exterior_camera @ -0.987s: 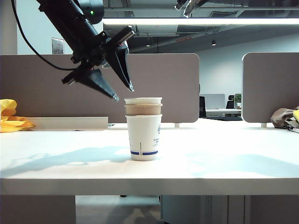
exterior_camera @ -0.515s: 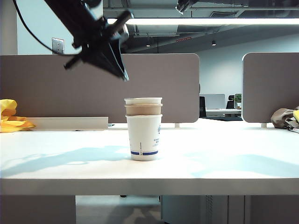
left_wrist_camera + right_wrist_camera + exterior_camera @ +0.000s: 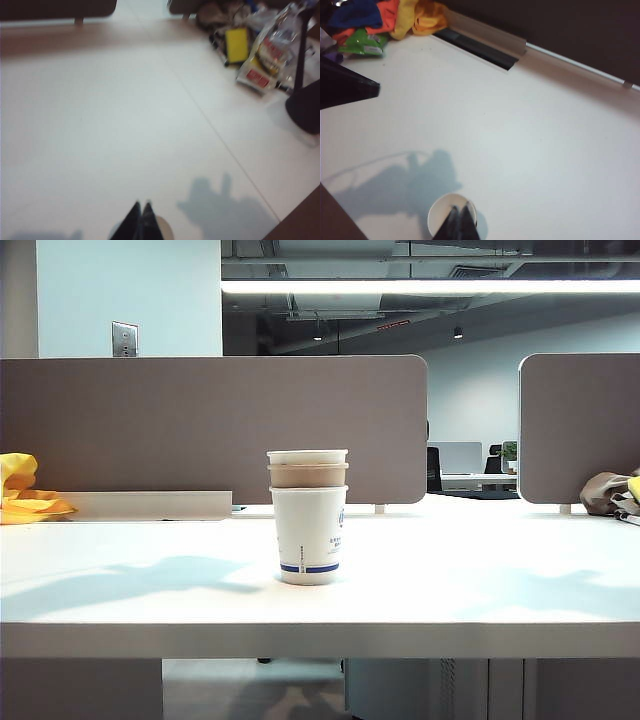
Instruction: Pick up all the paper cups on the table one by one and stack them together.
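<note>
3 paper cups stand nested in 1 upright stack near the middle of the tabletop, a little toward the front edge. A white cup with a blue band and print is at the bottom, the brown cup's rim shows above it, and another white rim sits on top.

0 arms appear in the exterior view; only soft shadows lie on the tabletop at 9 o'clock and 3 o'clock of the stack.

From the left wrist view, the left gripper hangs high over the tabletop, pointing slightly down, with its 2 dark fingers pressed together and nothing between them. The round top rim of the stack peeks out just beside the fingertips, far below them. A pile of packets and bags lies well apart at the far side of the tabletop, by a black stand base.

From the right wrist view, the right gripper is likewise raised and aimed slightly downward, fingers closed tight and holding nothing. The open mouth of the top cup lies directly under the fingertips, clearly apart from them, with the gripper's shadow spread beside it on the tabletop. Colourful cloth and bags lie at the far corner, next to a grey strip along the partition.
</note>
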Robot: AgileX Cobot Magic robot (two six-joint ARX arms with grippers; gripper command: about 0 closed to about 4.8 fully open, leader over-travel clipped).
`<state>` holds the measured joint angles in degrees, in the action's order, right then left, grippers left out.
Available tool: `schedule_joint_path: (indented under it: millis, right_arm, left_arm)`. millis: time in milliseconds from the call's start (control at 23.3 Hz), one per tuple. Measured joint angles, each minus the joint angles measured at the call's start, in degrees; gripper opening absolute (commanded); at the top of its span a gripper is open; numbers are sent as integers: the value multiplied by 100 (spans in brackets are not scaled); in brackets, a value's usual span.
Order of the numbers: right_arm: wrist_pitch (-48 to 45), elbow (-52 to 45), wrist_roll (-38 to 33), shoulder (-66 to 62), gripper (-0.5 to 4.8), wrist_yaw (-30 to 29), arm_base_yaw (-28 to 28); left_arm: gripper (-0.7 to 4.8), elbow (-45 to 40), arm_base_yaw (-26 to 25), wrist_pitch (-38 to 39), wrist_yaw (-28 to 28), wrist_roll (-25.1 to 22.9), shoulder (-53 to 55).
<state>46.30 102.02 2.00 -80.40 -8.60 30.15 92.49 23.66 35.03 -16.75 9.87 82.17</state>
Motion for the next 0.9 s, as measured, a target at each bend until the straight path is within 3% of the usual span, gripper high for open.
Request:
schedule_joint_path:
  millis: [258,558,901]
  right_arm:
    - [-319,-177,223,291,-6,109,0]
    - [-1471,-1320,238,1086,-6,254,0]
    - [-3626,-3449,267,2498,-6,535,2]
  left_arm:
    - [-6,-33,-2,-136,142,-157,-387]
    - [-6,-339,0,-586,160,-221,-713]
    - [-6,-2251,0,-2011,404,-236,-1878]
